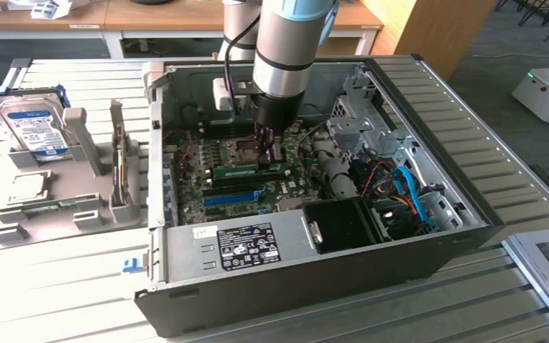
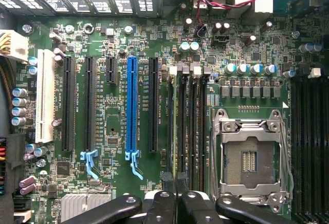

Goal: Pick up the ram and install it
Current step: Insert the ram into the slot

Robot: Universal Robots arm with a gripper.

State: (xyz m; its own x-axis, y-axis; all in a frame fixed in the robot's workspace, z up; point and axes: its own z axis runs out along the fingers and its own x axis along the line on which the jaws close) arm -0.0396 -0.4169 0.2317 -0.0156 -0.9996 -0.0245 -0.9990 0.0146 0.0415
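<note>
pick-up done: ram (image 1: 248, 170) off tabletop (image 1: 65, 286), inside computer case (image 1: 465, 214), lying along memory slots (image 2: 190, 131) beside cpu socket (image 2: 249, 157). end effector (image 1: 272, 156) pinched nearly together on ram's top edge. seated or latched: cannot tell, so install unconfirmed.

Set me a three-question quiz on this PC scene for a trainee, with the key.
1. True or false: the hard drive lies inside the computer case.
2. What does the gripper hold? A) the ram B) a screwdriver C) nothing
3. Fill in: on the motherboard, the long slot standing between black ones is ____.
Key: 1 false, it stands in the grey holder outside the case, at the exterior view's left. 2 A, held over the memory slots. 3 blue.
</note>
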